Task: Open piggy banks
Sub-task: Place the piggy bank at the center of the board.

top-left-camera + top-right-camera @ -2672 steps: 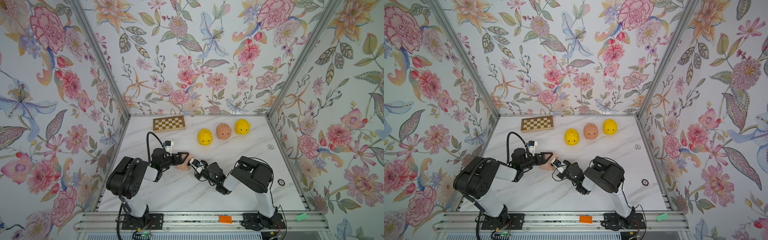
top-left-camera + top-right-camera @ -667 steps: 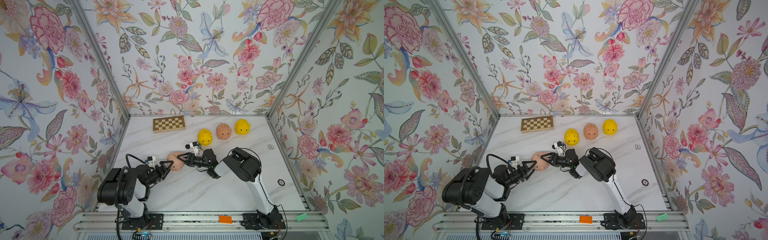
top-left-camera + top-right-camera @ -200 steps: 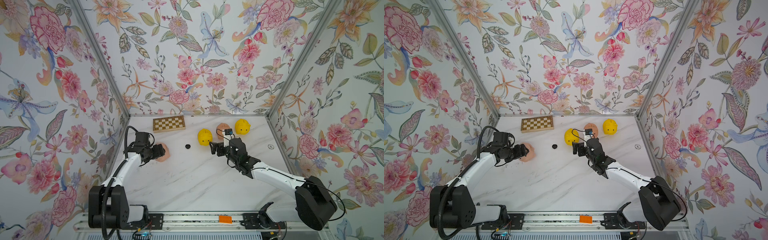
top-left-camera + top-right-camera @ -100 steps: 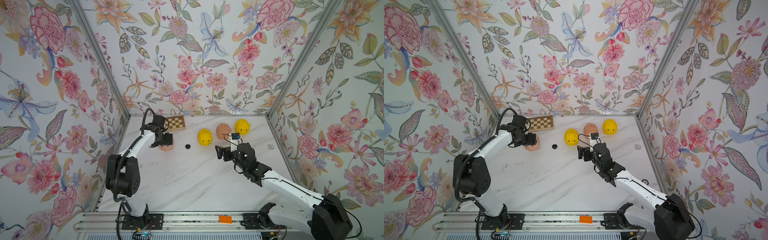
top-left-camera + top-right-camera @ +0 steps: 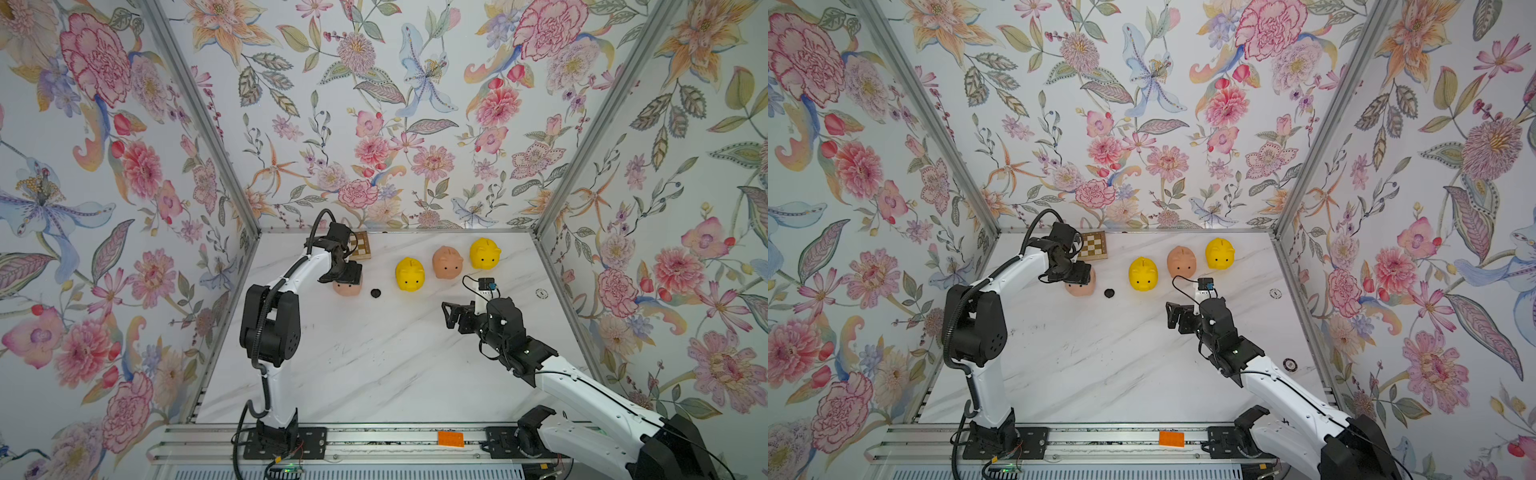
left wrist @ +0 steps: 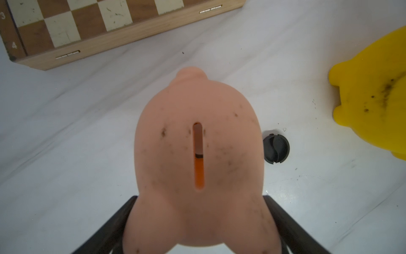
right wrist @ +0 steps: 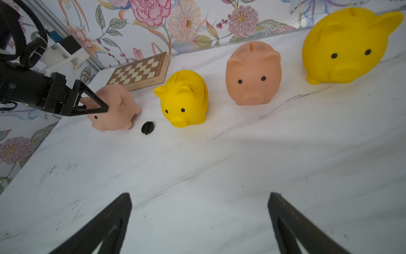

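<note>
The left arm (image 5: 313,259) and right arm (image 5: 590,395) wear white shells between bulky black joints; behind the black wedge-shaped fingers (image 7: 102,107), a ribbed black cable (image 7: 33,51) trails.

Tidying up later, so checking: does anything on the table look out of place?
Yes: a small black plug lies loose on the table between the pink pig in the left gripper and the nearest yellow pig.

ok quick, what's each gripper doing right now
left gripper: closed on the peach-pink plastic piggy bank, fingers against its sides.
right gripper: open, holding nothing.
</note>
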Robot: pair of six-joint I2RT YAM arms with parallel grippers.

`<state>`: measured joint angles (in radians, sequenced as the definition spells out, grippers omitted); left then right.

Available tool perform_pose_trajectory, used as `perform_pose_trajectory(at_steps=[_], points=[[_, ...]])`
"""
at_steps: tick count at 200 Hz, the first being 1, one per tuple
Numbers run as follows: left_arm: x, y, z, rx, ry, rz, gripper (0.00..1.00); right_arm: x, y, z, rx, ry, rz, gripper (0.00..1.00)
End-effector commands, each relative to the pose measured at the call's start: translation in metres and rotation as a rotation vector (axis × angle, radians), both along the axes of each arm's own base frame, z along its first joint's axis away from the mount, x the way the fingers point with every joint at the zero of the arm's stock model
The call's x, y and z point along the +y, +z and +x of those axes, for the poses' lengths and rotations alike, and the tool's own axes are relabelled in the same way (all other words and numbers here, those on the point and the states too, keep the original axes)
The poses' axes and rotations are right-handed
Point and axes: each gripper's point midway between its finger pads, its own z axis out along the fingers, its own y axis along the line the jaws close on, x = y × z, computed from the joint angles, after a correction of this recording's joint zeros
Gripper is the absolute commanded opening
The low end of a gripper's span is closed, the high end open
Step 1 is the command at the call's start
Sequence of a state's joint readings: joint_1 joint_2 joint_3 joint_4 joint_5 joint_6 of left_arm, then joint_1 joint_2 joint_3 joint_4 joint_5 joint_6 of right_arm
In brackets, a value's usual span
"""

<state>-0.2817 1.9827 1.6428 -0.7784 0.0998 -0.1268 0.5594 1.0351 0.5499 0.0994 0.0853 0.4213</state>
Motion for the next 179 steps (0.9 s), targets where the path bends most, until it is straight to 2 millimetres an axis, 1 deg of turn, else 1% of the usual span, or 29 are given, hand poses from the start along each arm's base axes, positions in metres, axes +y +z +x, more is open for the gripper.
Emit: perform_pose_trajectory(at_steps=[1,13,23,28,31,50,74,85,107,113,124,139,142,145,160,174,179], points=[[-0.003,0.004,0.001,0.009,-0.025,0.016,0.74,0.01,0.002,0.006,0.041,0.022,0.017,0.99],[-0.003,0.003,0.002,0.012,-0.022,0.015,0.8,0.016,0.001,0.01,0.055,0.04,0.013,0.99],[-0.004,0.004,0.002,0.011,-0.02,0.017,0.88,0.022,0.001,0.014,0.069,0.056,0.009,0.99],[-0.004,0.005,0.002,0.008,-0.019,0.018,0.97,0.024,0.0,0.016,0.077,0.057,0.008,0.99],[-0.004,0.006,0.001,0.007,-0.019,0.017,0.99,0.025,0.0,0.018,0.082,0.057,0.008,0.99],[-0.003,0.015,0.002,-0.013,-0.011,0.015,0.99,0.035,-0.004,0.028,0.111,0.071,-0.001,0.99],[-0.002,0.035,-0.003,-0.053,-0.004,-0.004,0.99,0.047,-0.004,0.046,0.134,0.076,-0.031,0.99],[-0.002,0.045,-0.008,-0.067,-0.003,-0.022,0.99,0.053,-0.004,0.055,0.15,0.084,-0.056,0.99],[0.0,0.06,-0.026,-0.095,0.005,-0.069,0.99,0.066,-0.002,0.075,0.166,0.1,-0.102,0.99],[0.0,0.064,-0.032,-0.104,0.007,-0.084,0.99,0.068,-0.007,0.08,0.185,0.099,-0.117,0.99],[0.001,0.071,-0.043,-0.121,0.01,-0.116,0.99,0.072,-0.006,0.092,0.201,0.1,-0.131,0.99],[0.002,0.077,-0.061,-0.148,0.012,-0.166,0.99,0.08,-0.009,0.106,0.227,0.101,-0.156,0.99],[0.002,0.075,-0.064,-0.149,0.012,-0.174,0.99,0.082,-0.01,0.109,0.232,0.103,-0.16,0.99],[0.001,0.086,-0.067,-0.181,0.01,-0.191,0.99,0.084,-0.011,0.112,0.238,0.106,-0.163,0.99],[0.001,0.094,-0.084,-0.235,0.005,-0.24,0.99,0.091,-0.015,0.126,0.26,0.106,-0.196,0.99],[0.001,0.108,-0.097,-0.31,-0.005,-0.288,0.99,0.096,-0.019,0.138,0.281,0.103,-0.223,0.98],[0.002,0.11,-0.103,-0.328,-0.004,-0.3,0.99,0.098,-0.022,0.142,0.29,0.101,-0.228,0.98]])
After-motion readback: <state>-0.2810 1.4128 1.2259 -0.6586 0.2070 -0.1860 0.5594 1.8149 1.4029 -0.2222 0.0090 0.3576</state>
